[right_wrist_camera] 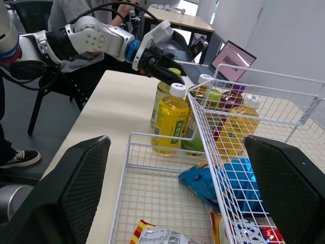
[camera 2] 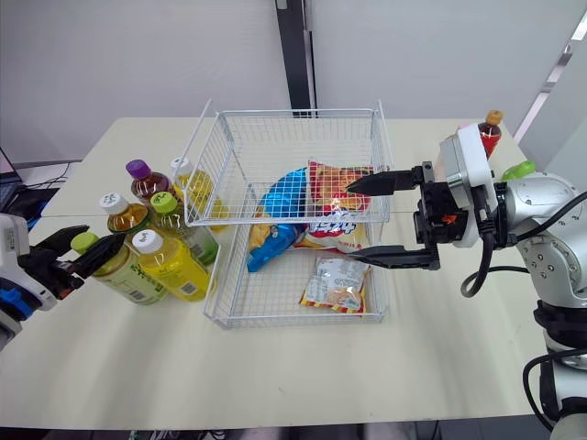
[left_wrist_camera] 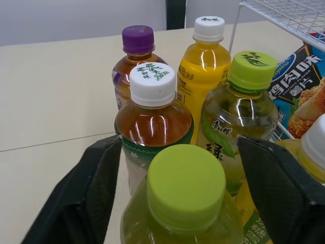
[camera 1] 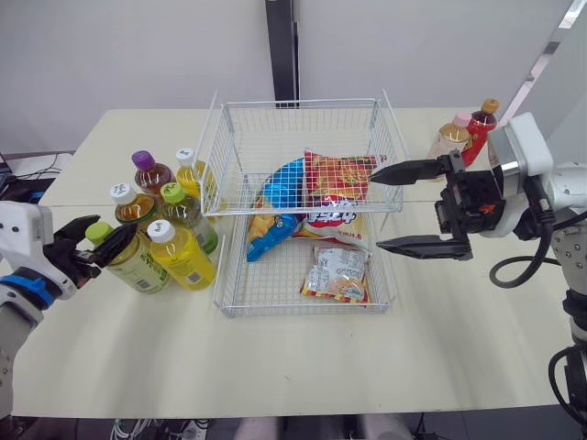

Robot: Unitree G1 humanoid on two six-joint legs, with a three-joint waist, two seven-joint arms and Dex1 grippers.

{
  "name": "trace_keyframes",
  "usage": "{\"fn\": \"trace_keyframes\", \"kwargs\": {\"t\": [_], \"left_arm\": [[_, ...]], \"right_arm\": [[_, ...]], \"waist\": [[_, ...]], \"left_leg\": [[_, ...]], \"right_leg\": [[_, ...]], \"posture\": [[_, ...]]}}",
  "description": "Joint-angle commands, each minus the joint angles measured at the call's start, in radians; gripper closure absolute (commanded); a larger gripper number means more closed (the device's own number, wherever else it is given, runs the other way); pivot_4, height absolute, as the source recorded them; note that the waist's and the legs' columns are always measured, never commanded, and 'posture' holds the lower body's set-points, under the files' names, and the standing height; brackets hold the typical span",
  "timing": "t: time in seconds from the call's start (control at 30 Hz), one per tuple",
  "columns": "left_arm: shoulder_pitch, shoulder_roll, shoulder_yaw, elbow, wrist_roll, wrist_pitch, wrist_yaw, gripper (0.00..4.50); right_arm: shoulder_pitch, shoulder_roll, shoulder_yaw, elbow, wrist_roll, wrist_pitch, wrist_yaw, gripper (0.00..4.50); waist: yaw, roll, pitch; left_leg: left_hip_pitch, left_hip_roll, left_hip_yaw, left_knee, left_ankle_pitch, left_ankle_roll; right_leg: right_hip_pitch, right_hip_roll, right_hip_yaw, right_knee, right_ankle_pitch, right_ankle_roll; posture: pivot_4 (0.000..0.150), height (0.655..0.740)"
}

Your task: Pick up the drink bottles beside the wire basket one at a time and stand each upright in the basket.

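Note:
Several drink bottles stand in a cluster left of the wire basket (camera 1: 298, 104). The nearest is a green-tea bottle with a lime cap (camera 1: 128, 258), next to a yellow bottle (camera 1: 181, 257). My left gripper (camera 1: 103, 231) is open, its fingers (left_wrist_camera: 91, 193) standing either side of the lime cap (left_wrist_camera: 186, 185) without touching it. My right gripper (camera 1: 375, 211) is open and holds nothing; it hovers over the basket's right side. Two more bottles, a pink-capped one (camera 1: 448, 137) and a red one (camera 1: 482, 122), stand to the right of the basket, behind the right arm.
Snack bags lie in the basket: a blue one (camera 1: 280, 200), a red one (camera 1: 336, 177) and a small packet (camera 1: 337, 272). Behind the lime-capped bottle stand a brown tea bottle (left_wrist_camera: 153, 114), a purple-capped one (left_wrist_camera: 137, 46), a yellow one (left_wrist_camera: 207, 56) and a green-capped one (left_wrist_camera: 249, 96).

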Motion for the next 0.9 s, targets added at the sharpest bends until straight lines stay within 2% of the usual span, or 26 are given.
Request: {"fn": "trace_keyframes", "kwargs": {"t": [0.03,0.13,0.27,0.43,0.67,0.9], "left_arm": [[-0.009,-0.005,-0.002,-0.008,0.009,-0.020,0.006,2.16],[-0.001,-0.010,0.000,-0.011,0.014,-0.023,0.009,3.09],[0.017,-0.018,0.025,-0.022,0.005,-0.022,0.015,3.13],[0.041,0.018,0.110,-0.081,-0.087,0.033,-0.011,3.13],[0.002,0.269,0.230,-0.038,-0.218,0.200,-0.165,3.13],[-0.209,0.507,0.207,0.150,-0.272,0.308,-0.238,3.13]], "right_arm": [[-0.017,-0.008,-0.040,-0.029,0.036,0.014,-0.010,0.00],[-0.018,-0.013,-0.044,-0.030,0.041,0.018,-0.011,0.00],[-0.022,-0.015,-0.044,-0.029,0.042,0.017,-0.016,0.00],[-0.040,-0.010,-0.044,-0.019,0.037,0.013,-0.031,0.00],[-0.079,-0.015,-0.054,-0.007,0.038,0.042,-0.070,0.00],[-0.074,-0.029,-0.072,-0.028,0.036,0.067,-0.108,0.00]], "waist": [[0.000,0.000,0.000],[0.000,0.000,0.000],[0.000,0.000,0.000],[-0.003,0.000,0.000],[0.001,-0.002,0.001],[-0.003,-0.002,0.001]], "left_leg": [[0.000,0.000,0.000,0.000,0.000,0.000],[0.000,0.000,0.000,0.000,0.000,0.000],[0.000,0.000,0.000,0.000,0.000,0.000],[0.000,0.000,0.000,0.000,0.000,0.000],[-0.002,0.002,-0.001,0.001,0.000,0.000],[-0.002,0.002,0.001,0.000,0.000,0.000]], "right_leg": [[0.000,0.000,0.000,0.000,0.000,0.000],[0.000,0.000,0.000,0.000,0.000,0.000],[0.000,0.000,0.000,0.000,0.000,0.000],[-0.001,0.000,0.001,0.000,0.000,0.000],[-0.002,0.004,0.000,0.000,0.000,0.000],[-0.003,0.008,0.001,0.000,0.001,0.000]], "posture": [[0.150,0.7400],[0.150,0.7400],[0.150,0.7400],[0.150,0.7400],[0.150,0.7400],[0.150,0.7400]]}}
